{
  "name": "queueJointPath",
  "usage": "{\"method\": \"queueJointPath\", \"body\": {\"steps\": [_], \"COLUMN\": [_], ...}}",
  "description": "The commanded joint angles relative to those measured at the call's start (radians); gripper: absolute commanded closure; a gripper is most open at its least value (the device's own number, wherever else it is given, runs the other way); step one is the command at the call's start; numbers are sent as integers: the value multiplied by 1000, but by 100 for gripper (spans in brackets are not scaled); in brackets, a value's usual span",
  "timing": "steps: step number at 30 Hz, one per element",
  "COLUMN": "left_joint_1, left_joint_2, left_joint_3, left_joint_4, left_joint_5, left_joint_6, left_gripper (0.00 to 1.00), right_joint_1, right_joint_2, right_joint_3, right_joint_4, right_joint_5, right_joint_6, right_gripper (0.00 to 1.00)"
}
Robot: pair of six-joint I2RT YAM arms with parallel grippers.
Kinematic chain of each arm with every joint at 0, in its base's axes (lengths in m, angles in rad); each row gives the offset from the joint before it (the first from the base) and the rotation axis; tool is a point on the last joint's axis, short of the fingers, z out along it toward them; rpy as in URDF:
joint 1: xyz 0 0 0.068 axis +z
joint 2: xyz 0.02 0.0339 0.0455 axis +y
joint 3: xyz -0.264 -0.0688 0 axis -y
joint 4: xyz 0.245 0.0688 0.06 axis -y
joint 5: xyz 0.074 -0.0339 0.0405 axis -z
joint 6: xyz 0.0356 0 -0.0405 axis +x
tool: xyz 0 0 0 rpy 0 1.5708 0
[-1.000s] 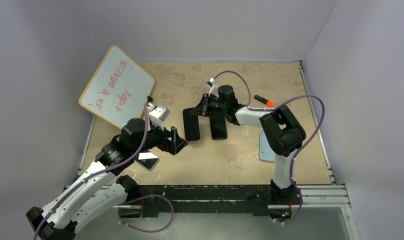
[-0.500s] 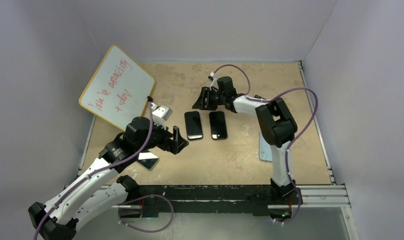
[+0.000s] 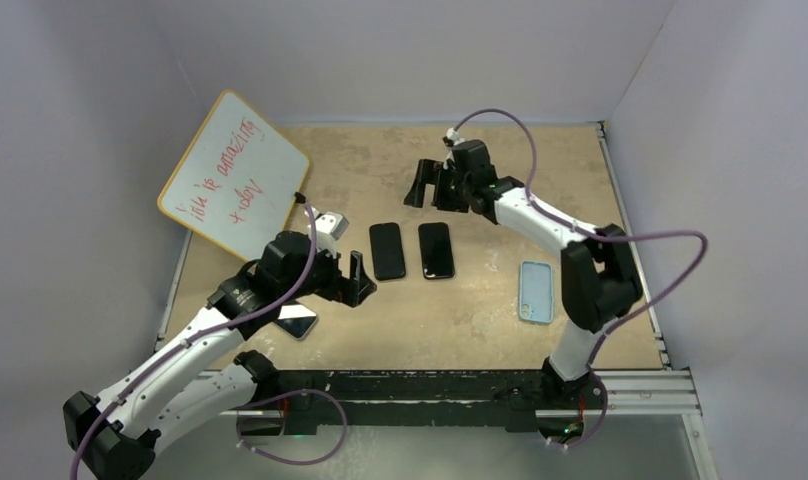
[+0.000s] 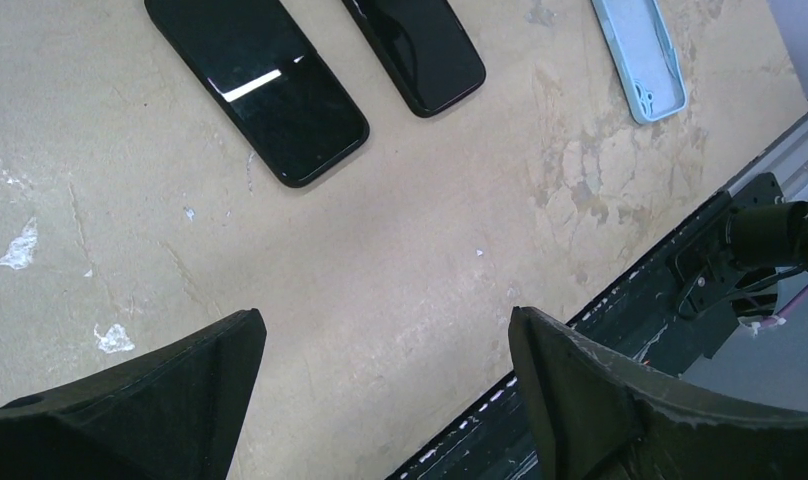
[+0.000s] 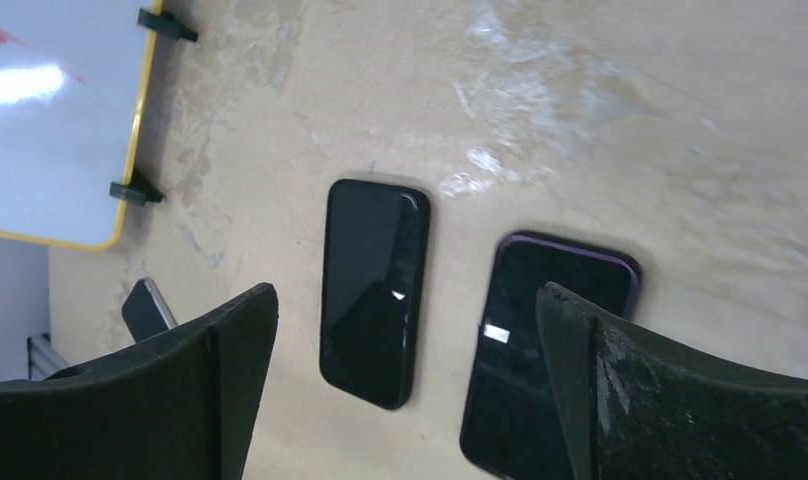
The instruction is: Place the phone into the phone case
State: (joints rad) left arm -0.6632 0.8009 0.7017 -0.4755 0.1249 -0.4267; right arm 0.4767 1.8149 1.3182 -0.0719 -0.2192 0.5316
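Observation:
Two black phones lie flat side by side mid-table. The left phone (image 3: 386,250) (image 4: 260,90) (image 5: 373,290) is plain black. The right phone (image 3: 436,250) (image 4: 415,50) (image 5: 545,350) has a purple rim around it. A light blue phone case (image 3: 536,291) (image 4: 640,55) lies empty to their right. My right gripper (image 3: 427,190) (image 5: 408,290) hovers open behind the phones, holding nothing. My left gripper (image 3: 358,280) (image 4: 385,315) stands open just left of the plain black phone, over bare table.
A whiteboard (image 3: 235,170) (image 5: 50,130) with red writing leans at the back left. Another phone (image 3: 296,322) (image 5: 145,308) lies partly under my left arm. The black front rail (image 3: 430,385) (image 4: 680,270) runs along the table's near edge.
My right gripper went from shut at the phones to open and drew back toward the far side. Its arm swung away, uncovering the blue case. My left gripper sank slightly.

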Motion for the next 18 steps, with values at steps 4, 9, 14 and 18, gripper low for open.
{"method": "queueJointPath", "body": {"steps": [4, 9, 14, 18], "left_joint_1": [0, 0, 0, 0], "left_joint_2": [13, 30, 70, 117], "left_joint_3": [44, 51, 63, 71], "left_joint_4": [5, -17, -40, -83], "left_joint_5": [-37, -73, -121, -246], "left_joint_6": [-7, -7, -20, -69], "left_gripper": [2, 1, 0, 0], "right_joint_1": [-1, -2, -54, -86], "right_joint_2": [-236, -365, -461, -476], "right_joint_3": [-113, -210, -359, -410], "right_joint_4": [-326, -434, -376, -372], "right_joint_5": [428, 599, 592, 563], "right_joint_6": [104, 135, 96, 76], "right_gripper": [1, 1, 10, 24]}}
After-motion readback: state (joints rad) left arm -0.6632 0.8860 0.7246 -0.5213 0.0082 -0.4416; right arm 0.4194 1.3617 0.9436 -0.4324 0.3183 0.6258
